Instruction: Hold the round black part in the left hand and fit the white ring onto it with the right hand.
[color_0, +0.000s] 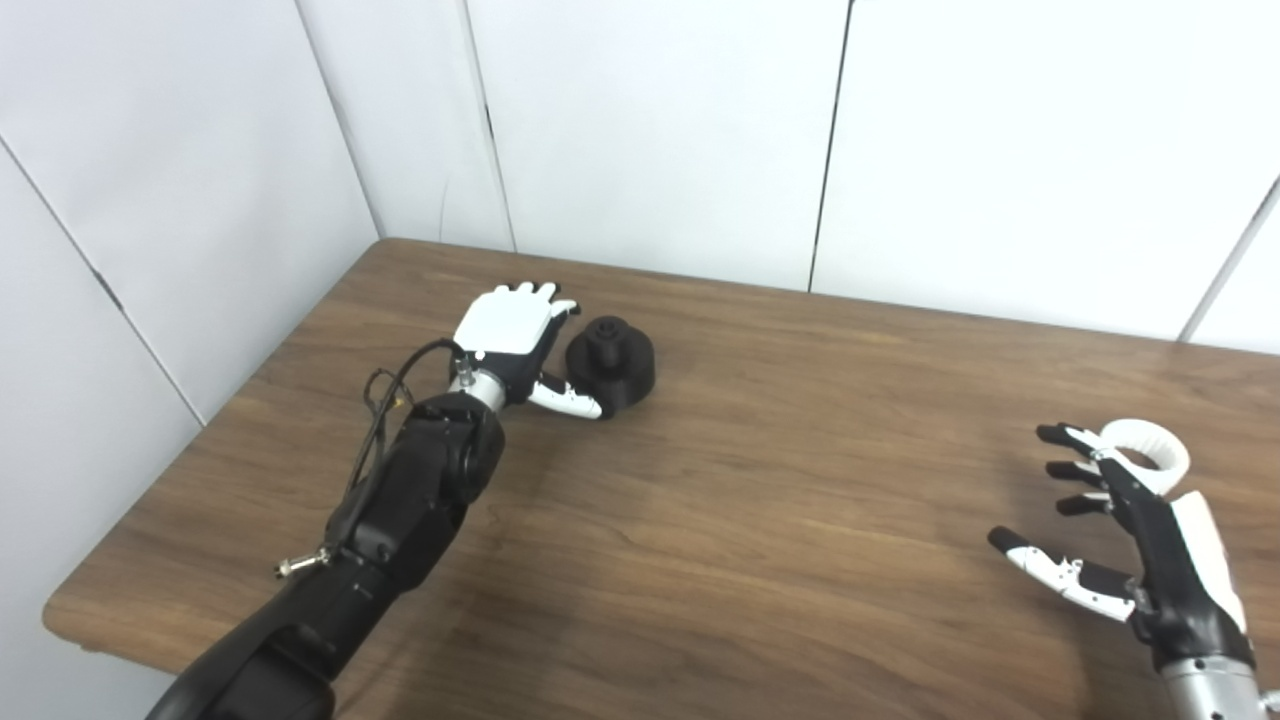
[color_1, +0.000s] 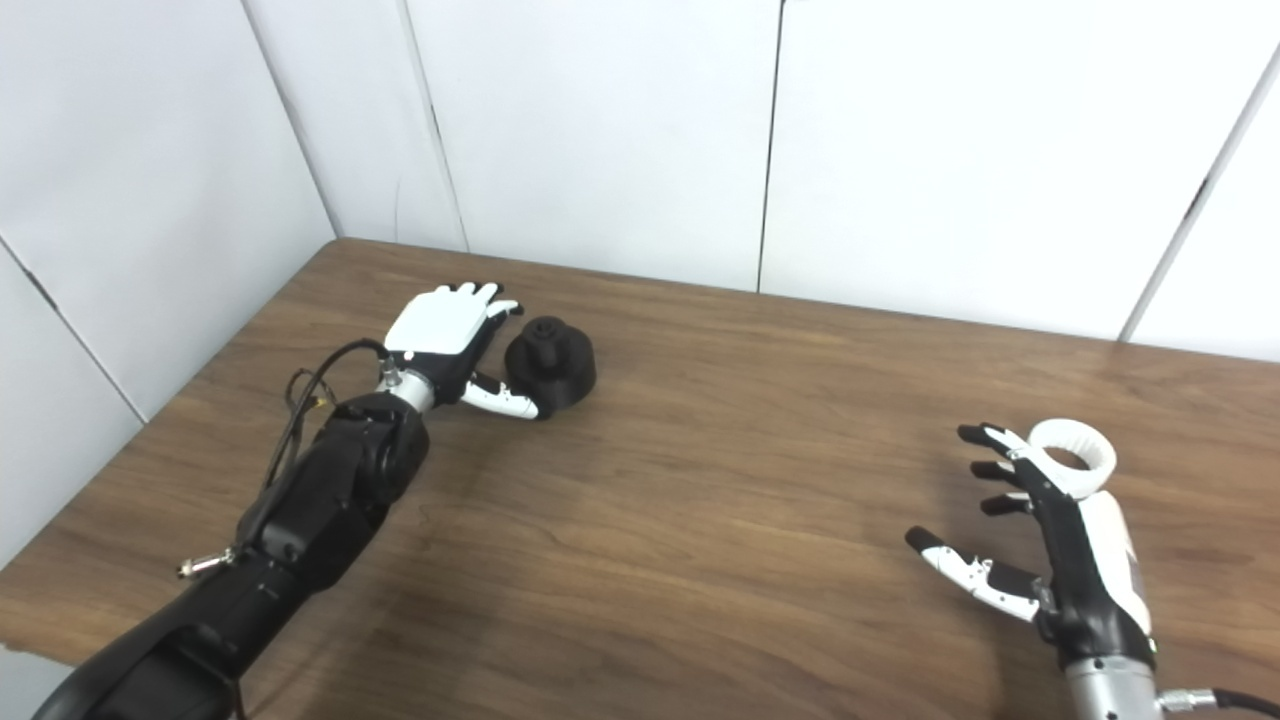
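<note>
Left wall: white panels with dark seams (color_0: 150, 200), running along the left edge of the counter.
Counter: brown wood-grain counter (color_0: 780, 520), fills most of the view, far left corner visible.
Left arm: black arm (color_0: 400, 500) comes in from the near left, loose black cable at the wrist.
Left hand: white-backed black left hand (color_0: 505, 335), far left on the counter, back facing up, fingers side by side and reaching to the far side, thumb stretched right along the near side of the black part. Not clamped on it; thumb tip looks touching or just beside its base, cannot tell which.
Black part: round black plastic part with a raised hub on top (color_0: 612, 362), sits on the counter just right of the left hand, between fingers and thumb, upright.
Far wall: white panels with dark vertical seams (color_0: 660, 130) behind the counter.
Right hand: black-and-white right hand (color_0: 1125, 525), near right, fingers apart and curled a bit, palm facing left, holding nothing.
White ring: white plastic ring with ribbed rim (color_0: 1148, 455), lies flat on the counter at the right, just behind the right hand's fingertips, partly hidden by them; contact cannot be told. Well apart from the black part.
</note>
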